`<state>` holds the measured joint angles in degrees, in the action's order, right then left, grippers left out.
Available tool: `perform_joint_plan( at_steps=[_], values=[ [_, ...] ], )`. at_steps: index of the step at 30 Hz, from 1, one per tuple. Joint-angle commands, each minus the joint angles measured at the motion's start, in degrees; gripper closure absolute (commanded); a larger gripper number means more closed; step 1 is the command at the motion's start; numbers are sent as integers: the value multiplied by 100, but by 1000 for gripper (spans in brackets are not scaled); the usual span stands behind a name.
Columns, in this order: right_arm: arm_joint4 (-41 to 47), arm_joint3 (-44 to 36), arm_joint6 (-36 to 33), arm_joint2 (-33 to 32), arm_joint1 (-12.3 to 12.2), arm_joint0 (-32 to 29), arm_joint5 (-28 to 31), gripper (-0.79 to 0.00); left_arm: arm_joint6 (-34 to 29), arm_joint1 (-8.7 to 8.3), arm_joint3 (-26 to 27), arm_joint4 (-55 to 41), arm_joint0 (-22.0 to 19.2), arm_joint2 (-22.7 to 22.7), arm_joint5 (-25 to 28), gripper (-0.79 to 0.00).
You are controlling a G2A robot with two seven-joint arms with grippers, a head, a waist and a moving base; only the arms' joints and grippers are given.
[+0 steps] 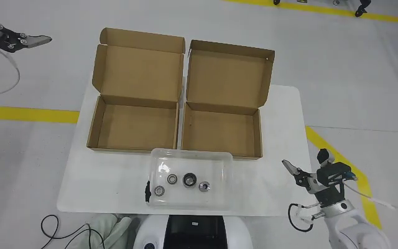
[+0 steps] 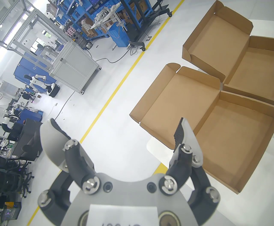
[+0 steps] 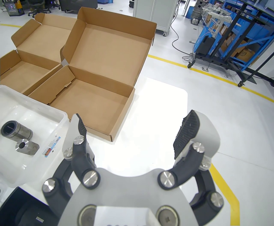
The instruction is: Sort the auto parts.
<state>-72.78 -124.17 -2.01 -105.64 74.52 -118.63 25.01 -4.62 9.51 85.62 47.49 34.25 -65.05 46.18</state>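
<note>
Small round steel parts (image 1: 189, 181) lie in a clear plastic bin (image 1: 191, 152) at the white worktop's (image 1: 280, 112) near edge. Right tool (image 3: 133, 122), jaws spread and empty, hangs beside the bin's right end; it is the nearer arm. Left tool (image 2: 117, 124), likewise spread and empty, is well apart over the floor.

A robotics lab or factory hall: beyond the left gripper (image 2: 117, 126) stand blue shelving racks (image 2: 72, 15), an aluminium-frame enclosure (image 2: 70, 64), other robots (image 2: 51, 88), office chairs (image 2: 15, 177) and a yellow floor line (image 2: 119, 85).
</note>
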Motion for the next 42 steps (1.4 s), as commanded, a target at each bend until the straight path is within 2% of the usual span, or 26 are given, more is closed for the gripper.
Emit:
perform_joint_plan(
  at_steps=[1,11,16,27,34,39,42],
  values=[
    [2,-1,-1,-1,0,-1,-3,-785,0,0,0,0,0,0,0,-785],
    [-3,0,13,10,-2,36,13,-785,0,0,0,0,0,0,0,-785],
    [-132,67,22,199,-48,328,478,-785,0,0,0,0,0,0,0,-785],
    [-1173,402,-677,1432,-170,1283,1801,-785,0,0,0,0,0,0,0,-785],
    [-1295,967,-1184,2245,-211,2045,2539,-785,0,0,0,0,0,0,0,-785],
    [-1122,1295,-1268,2601,-220,2487,2709,-785,0,0,0,0,0,0,0,-785],
    [-1093,1306,-1246,2617,-221,2505,2729,-785,0,0,0,0,0,0,0,-785]
  ],
)
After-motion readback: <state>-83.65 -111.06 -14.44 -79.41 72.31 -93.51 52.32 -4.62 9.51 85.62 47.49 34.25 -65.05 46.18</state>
